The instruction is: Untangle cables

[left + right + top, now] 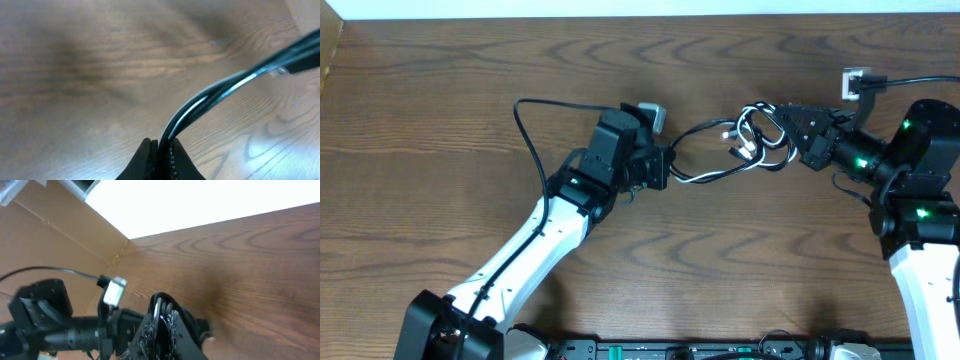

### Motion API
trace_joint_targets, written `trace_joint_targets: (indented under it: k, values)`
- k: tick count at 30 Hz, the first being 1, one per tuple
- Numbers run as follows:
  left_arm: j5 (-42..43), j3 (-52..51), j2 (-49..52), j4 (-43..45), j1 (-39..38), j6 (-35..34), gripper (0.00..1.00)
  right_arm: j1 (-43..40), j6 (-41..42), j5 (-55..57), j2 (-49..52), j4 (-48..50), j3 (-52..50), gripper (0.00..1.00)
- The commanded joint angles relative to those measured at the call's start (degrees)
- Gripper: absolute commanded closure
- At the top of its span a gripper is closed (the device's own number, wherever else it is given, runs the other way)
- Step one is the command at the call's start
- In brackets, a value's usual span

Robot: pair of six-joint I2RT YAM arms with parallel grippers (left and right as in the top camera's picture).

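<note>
Black and white cables [715, 174] stretch across the middle of the brown table [440, 120]. One end is pinched tight in the left gripper [668, 166], the other is draped around the right gripper [778, 126].

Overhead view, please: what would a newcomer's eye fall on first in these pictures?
The knot of thin black and white cables at mid-table, right of centre, stands out against the dark wooden table. The left claw is shut on strands at its left end, the loops at its right are draped around the right claw, so it spans the gap between them.
</note>
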Motion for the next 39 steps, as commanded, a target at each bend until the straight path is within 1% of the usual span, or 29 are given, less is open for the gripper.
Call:
trace_joint_targets:
  k: [1,7,11,15,18,19,20,22,23,24,27,31,33,37,39]
  values:
    - [-5.09,-2.82,-0.28,-1.11,2.58,1.6,0.92,-2.91,1.92,1.22,-2.12,1.11,0.39,0.99]
    - [-5.2,-3.23,-0.28,-1.11,4.74,1.64,0.92,-5.57,2.21,1.16,-2.62,1.07,0.39,0.99]
    - [-7.54,-3.32,-0.28,-1.4,6.38,1.64,0.92,-8.33,2.36,-0.33,-3.52,1.03,0.39,0.99]
    - [-7.21,-3.32,-0.28,-1.75,6.91,1.64,0.92,-10.38,2.29,-3.06,-3.85,0.63,0.39,0.99]
    - [-6.23,-3.32,-0.28,-1.55,6.73,1.62,0.93,-10.54,1.27,-3.04,-3.82,-0.98,0.39,0.99]
    - [-5.35,-3.32,-0.28,-1.33,6.73,1.6,0.93,-10.49,0.59,-3.02,-3.82,-1.73,0.39,0.93]
    - [-4.31,-3.32,-0.31,-1.01,6.73,1.6,0.93,-10.49,0.0,-2.86,-3.82,-2.51,0.39,0.81]
    - [-1.57,-3.32,-0.31,0.09,6.73,1.57,0.93,-10.45,-0.85,-2.19,-3.67,-4.61,0.39,0.53]
    - [0.26,-3.32,-0.33,1.16,6.73,1.16,0.92,-10.43,-1.81,-2.12,-3.43,-5.92,0.39,0.42]
    - [1.62,-3.32,-0.35,2.05,6.73,0.7,0.93,-10.38,-3.08,-2.1,-3.04,-7.19,0.39,0.37]
    - [5.18,-3.32,-0.52,4.9,6.73,-1.57,0.92,-10.19,-3.69,-0.61,-1.75,-10.58,0.39,0.37]
    - [8.22,-3.32,-1.01,8.76,6.34,-4.55,0.93,-8.11,-7.54,-0.46,1.25,-13.31,0.39,0.35]
    - [9.01,-3.3,-1.36,10.19,6.01,-5.57,0.93,-6.25,-9.33,-0.44,2.99,-14.05,0.39,0.34]
    - [11.65,-3.3,-2.36,13.14,5.73,-7.61,0.92,-1.25,-13.31,-0.44,6.73,-14.45,0.39,0.34]
    - [12.74,-3.3,-3.26,14.73,5.73,-9.66,0.93,1.88,-14.49,-0.22,8.9,-14.25,0.39,0.34]
